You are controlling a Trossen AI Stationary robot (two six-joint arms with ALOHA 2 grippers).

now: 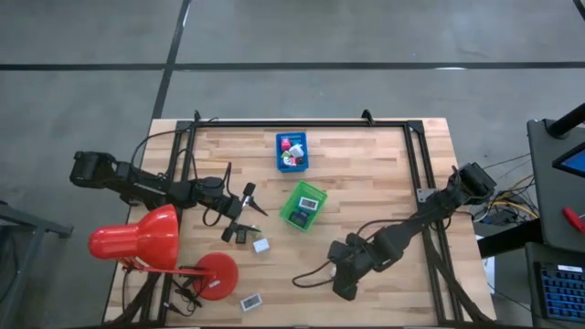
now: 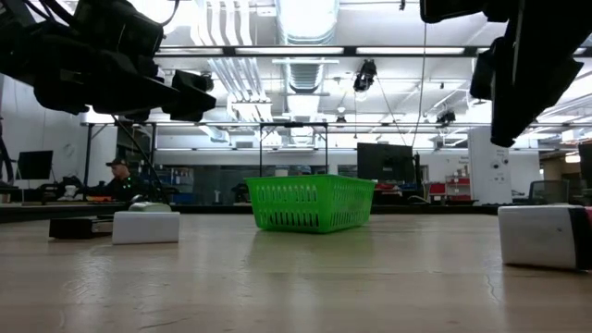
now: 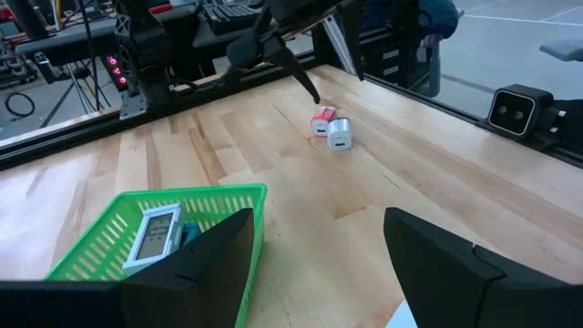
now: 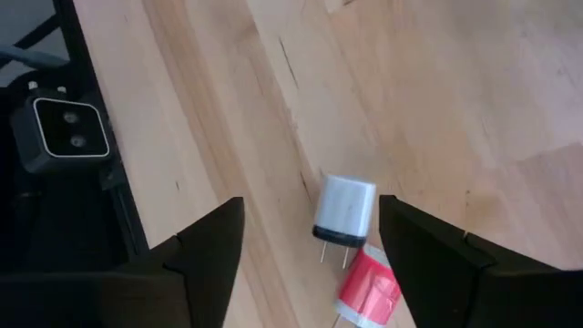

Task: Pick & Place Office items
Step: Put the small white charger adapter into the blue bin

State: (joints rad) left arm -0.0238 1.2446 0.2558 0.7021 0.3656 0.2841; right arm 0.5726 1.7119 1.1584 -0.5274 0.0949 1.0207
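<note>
Right gripper [image 4: 310,251], fingers spread wide and empty, hovers over a white plug cube [image 4: 344,211] touching a red piece [image 4: 369,290] on the counter [image 4: 455,109]. Left gripper [image 3: 314,264], fingers likewise wide, hangs beside the green tray [image 3: 109,228] holding a white item [image 3: 153,233].

A white plug adapter [image 4: 344,211] touches a red piece [image 4: 368,290] on the wooden table [image 4: 437,100].

Wooden table [image 1: 384,174], blue tray [image 1: 292,152], green tray [image 1: 303,206], red lamp [image 1: 137,239], scattered office items [image 1: 261,245]
</note>
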